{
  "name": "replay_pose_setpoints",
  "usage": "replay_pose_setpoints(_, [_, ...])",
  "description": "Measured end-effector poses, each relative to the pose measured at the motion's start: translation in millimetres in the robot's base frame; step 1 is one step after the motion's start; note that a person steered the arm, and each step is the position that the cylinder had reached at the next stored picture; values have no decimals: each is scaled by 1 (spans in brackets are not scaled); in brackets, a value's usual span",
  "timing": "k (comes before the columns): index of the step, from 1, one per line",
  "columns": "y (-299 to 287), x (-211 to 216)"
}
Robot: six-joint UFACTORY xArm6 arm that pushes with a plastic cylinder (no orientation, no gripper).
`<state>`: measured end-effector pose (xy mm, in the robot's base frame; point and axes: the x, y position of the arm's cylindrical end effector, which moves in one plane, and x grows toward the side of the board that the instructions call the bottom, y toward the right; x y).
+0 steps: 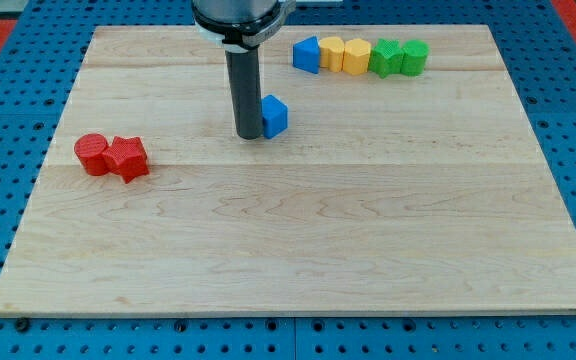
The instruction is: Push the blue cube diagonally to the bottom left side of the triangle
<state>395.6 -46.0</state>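
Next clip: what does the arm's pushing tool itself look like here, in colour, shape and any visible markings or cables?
A straight, dark grey cylindrical rod, smooth and unmarked, ending flat at my tip. At the view's top it enters a wider black round mount with a thin white band beneath it. No cables, labels or sleeves show; the rest of the arm is out of frame.

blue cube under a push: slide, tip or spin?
Likely slides: the blue cube sits low and flat on the smooth board. It may spin, since my tip touches its left side, perhaps off-centre. Rolling looks unlikely with flat faces.

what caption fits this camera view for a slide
My tip touches the blue cube from the view's left, below the blue triangle.
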Motion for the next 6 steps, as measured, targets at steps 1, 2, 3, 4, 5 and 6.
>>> replay_pose_setpoints(1, [33,3])
replay_pose_setpoints(2, [47,4])
replay_pose_setpoints(3, [47,-1])
replay_pose_setpoints(4, [47,-27])
replay_pose_setpoints(5, [47,-55])
replay_pose_setpoints(6, [47,-63])
